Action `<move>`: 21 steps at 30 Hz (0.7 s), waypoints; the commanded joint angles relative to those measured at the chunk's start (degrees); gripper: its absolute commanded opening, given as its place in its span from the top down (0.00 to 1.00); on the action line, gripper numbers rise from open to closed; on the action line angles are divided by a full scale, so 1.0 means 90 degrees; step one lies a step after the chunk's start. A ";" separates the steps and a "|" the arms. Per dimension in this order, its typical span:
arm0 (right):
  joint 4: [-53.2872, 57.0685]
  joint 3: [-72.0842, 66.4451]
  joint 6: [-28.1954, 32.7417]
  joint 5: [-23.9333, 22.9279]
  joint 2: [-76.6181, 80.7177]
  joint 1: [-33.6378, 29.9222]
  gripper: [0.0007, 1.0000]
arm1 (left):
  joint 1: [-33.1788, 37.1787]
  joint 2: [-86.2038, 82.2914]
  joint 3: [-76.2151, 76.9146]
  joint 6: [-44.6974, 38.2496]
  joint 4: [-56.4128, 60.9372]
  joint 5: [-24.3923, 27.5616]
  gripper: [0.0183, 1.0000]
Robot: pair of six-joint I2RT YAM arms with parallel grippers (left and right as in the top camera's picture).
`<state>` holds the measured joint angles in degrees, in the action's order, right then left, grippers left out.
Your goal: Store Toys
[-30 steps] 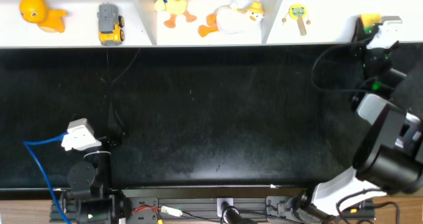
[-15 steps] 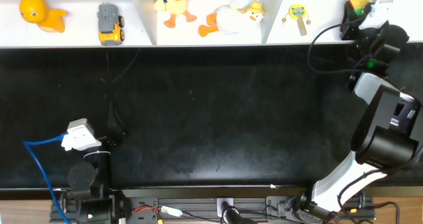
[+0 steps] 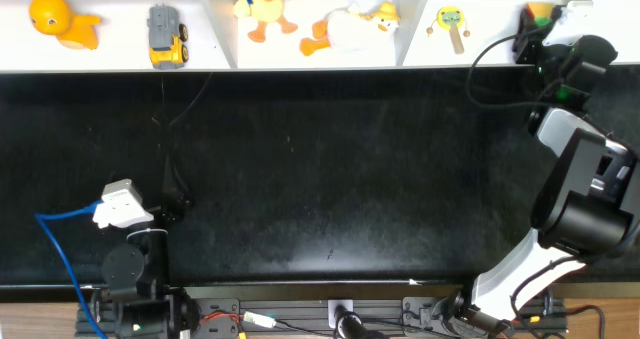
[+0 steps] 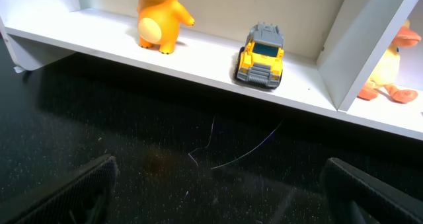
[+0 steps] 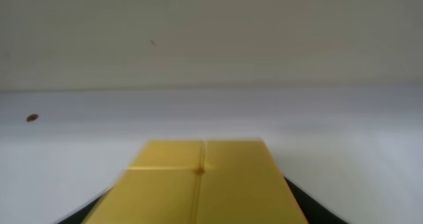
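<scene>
Shelf [image 3: 300, 67], left bay: orange duck [image 3: 60, 19], toy truck [image 3: 166, 36].
Middle bay: plush ducks [image 3: 265, 7].
Right bay: rattle [image 3: 452, 24]; yellow block [image 5: 198, 184], between opening right gripper [image 3: 540, 29] fingers.
Left gripper [image 4: 225, 187]: I saw fingers released, above table [image 3: 350, 179].

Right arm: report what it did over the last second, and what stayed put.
The right gripper carried the yellow block up the top view and leftward into the shelf's rightmost compartment, mostly in the first half second; it is now opening to release the block. The left gripper, the orange duck, the toy truck, the plush ducks and the rattle kept their places.
</scene>
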<state>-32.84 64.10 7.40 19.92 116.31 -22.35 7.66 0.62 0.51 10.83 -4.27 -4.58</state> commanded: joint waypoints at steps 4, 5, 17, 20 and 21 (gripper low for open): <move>0.1144 0.0019 -0.0015 -0.0457 -0.0534 0.0036 0.00 | 0.0053 -0.0056 -0.0007 0.0117 -0.0015 -0.0056 0.00; 0.1411 0.0019 -0.0012 -0.0597 -0.0704 0.0034 0.00 | 0.0053 -0.0056 -0.0007 0.0117 -0.0015 -0.0056 0.00; 0.5219 0.0019 0.0770 -0.0767 -0.3606 0.0138 0.00 | 0.0053 -0.0056 -0.0007 0.0117 -0.0015 -0.0053 0.00; 0.6263 0.0015 0.1069 -0.0760 -0.4337 0.0148 0.00 | 0.0053 -0.0056 -0.0007 0.0114 -0.0015 -0.0056 0.00; 0.6557 0.0010 0.1156 -0.0755 -0.4537 0.0148 0.00 | 0.0053 -0.0056 -0.0007 0.0117 -0.0015 -0.0056 0.00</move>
<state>23.18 64.10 14.02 13.10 79.61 -21.32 7.66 0.62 0.51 10.83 -4.29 -4.56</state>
